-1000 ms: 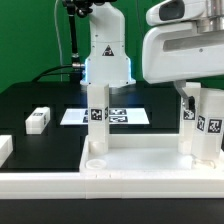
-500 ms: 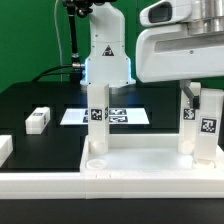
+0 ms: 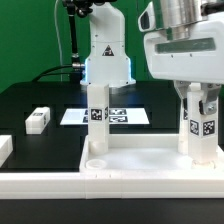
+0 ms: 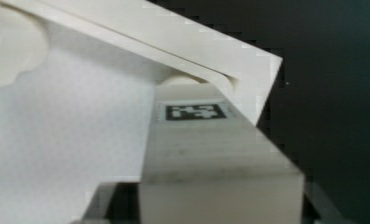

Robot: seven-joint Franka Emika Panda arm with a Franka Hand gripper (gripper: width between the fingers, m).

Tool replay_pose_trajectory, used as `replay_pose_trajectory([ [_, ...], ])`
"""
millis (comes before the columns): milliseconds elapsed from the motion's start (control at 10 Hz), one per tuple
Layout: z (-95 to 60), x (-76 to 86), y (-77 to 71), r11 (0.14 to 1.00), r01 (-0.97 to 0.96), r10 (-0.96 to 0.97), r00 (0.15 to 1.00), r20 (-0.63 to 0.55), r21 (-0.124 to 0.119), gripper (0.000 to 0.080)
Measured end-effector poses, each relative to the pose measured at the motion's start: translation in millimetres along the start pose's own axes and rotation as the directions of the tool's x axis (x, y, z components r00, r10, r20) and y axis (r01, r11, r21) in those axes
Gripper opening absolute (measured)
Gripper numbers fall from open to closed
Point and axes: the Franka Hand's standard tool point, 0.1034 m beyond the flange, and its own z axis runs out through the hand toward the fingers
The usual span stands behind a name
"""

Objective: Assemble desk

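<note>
Fingers (image 3: 182, 95): clamped on leg (image 3: 200, 130) | leg upright between them, at desk panel (image 3: 130, 165) corner

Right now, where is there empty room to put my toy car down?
Bare black table lies between the loose leg, the marker board and the desk panel. The panel's middle, between the standing leg and the held leg, is bare too. Crowded: the corner where the gripper clamps that leg.

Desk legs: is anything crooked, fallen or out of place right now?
Nothing stands out. The legs at the exterior view's left and right stand upright on the panel; a loose leg lies on the table, not yet fitted.
</note>
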Motion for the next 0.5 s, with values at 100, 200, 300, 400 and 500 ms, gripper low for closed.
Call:
replay_pose_trajectory([
  [100,0.4,-1.7,0.0,0.996,-0.093,0.093,0.996,-0.001,0.000,0.0294],
  [200,0.4,-1.8,0.2,0.997,-0.082,0.082,0.997,-0.002,-0.001,0.0294],
  [300,1.1,-1.8,0.4,0.998,-0.066,0.066,0.998,-0.002,-0.002,0.0449],
  [400,1.5,-2.8,-0.3,1.000,-0.010,0.010,1.000,-0.006,-0.004,0.0449],
  [500,1.7,-6.5,-4.3,0.968,0.250,-0.250,0.968,-0.012,-0.009,0.0575],
])
